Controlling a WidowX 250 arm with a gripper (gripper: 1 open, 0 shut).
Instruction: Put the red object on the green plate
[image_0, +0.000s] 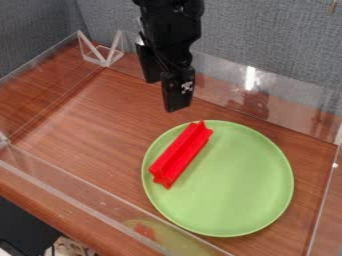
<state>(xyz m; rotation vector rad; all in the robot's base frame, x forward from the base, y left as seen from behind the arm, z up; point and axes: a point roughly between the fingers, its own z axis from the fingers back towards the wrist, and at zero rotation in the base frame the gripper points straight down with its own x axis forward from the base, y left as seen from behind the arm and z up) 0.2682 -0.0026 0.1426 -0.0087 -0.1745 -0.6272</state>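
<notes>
Now —
block: lying on plate, left side
fingers: released, empty, above plate's far edge

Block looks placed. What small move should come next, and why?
Probably just lift the hand a little higher and stop. The red block lies on the green plate, inside its left rim, and the open hand hangs above it, apart from both.

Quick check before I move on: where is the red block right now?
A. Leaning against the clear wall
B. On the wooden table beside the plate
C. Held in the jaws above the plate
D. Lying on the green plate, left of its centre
D: the red block lies flat on the green plate, left of centre, while the gripper hangs above it, empty.
</notes>
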